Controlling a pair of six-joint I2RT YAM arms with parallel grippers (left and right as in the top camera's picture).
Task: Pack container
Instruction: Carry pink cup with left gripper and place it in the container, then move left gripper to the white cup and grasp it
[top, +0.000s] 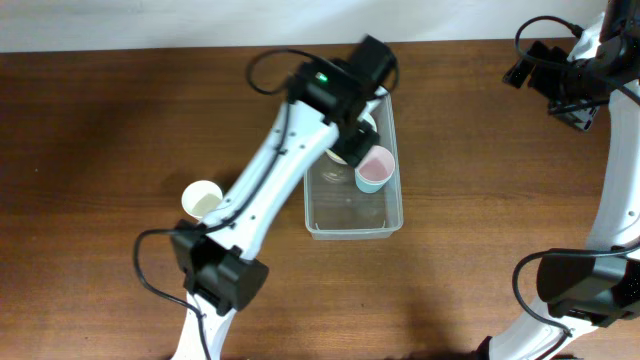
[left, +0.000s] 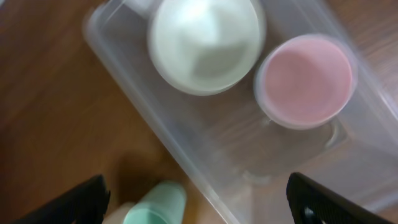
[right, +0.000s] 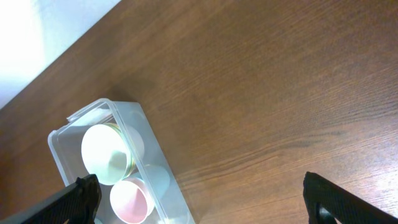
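My left jaws and right jaws gape, released. The container (top: 352, 218) holds one pale bowl (left: 204, 43) and one pink cup (top: 374, 168); one cream cup (top: 203, 200) stands left of it.

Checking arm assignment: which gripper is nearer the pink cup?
Left. The left gripper hovers over the container, close by the pink cup; the right gripper is far off over table.

clear rectangular plastic container (top: 345, 212): see-through and colourless, brown wood showing through its floor
round plastic cup in the container (top: 376, 167): pink inside
round plastic bowl in the container (left: 205, 40): very pale green, plain
small round cup on the table (top: 203, 200): cream to pale yellow
wooden table (top: 100, 150): dark reddish brown, fine streaked grain
left arm (top: 265, 175): white links, black joints, one green light
left gripper (left: 198, 193): black fingers
right gripper (right: 202, 190): black fingers
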